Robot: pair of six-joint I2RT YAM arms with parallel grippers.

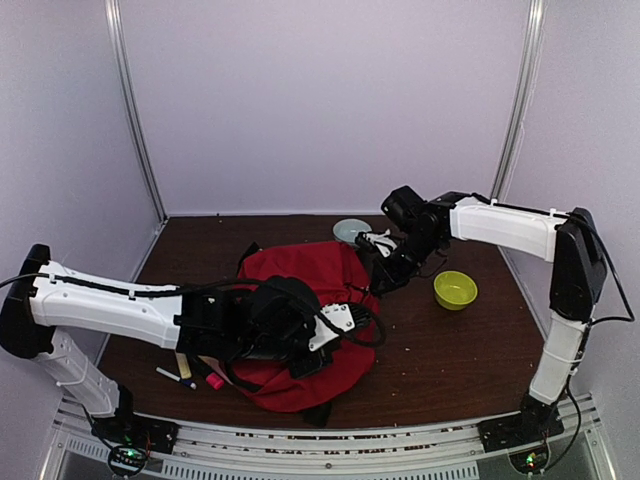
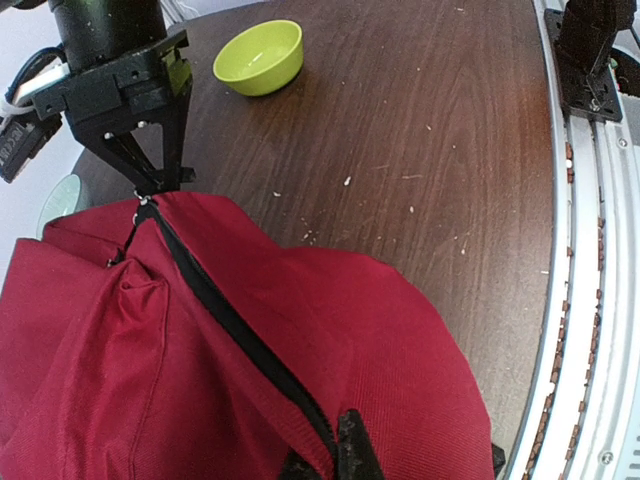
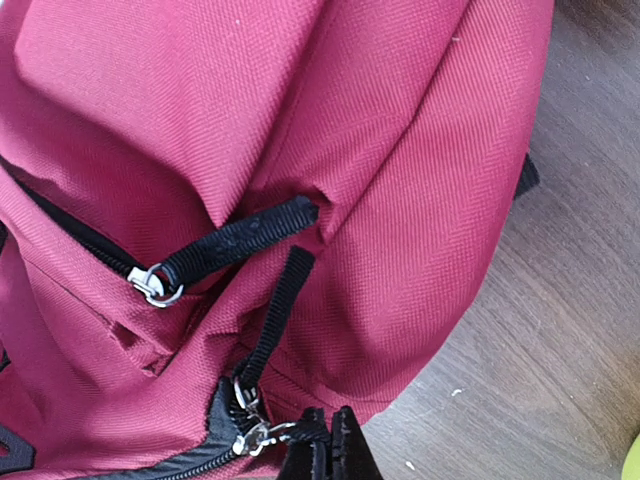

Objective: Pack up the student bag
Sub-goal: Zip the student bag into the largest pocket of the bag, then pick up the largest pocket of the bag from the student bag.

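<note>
Table: student bag lies at centre, long axis roughly 6–12 o'clock, with the left arm covering its middle. Left gripper is closed at the zipper. Right gripper pinches the zipper pull at 1 o'clock. Green bowl at 3, pale dish at 12, markers at 8.

No legible text, label, brand, number or sign on anything in view.

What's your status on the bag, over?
Left tool shut on student bag beside zipper. Right tool shut on zipper pull. Green bowl clear of bag; marker lying outside it.
</note>
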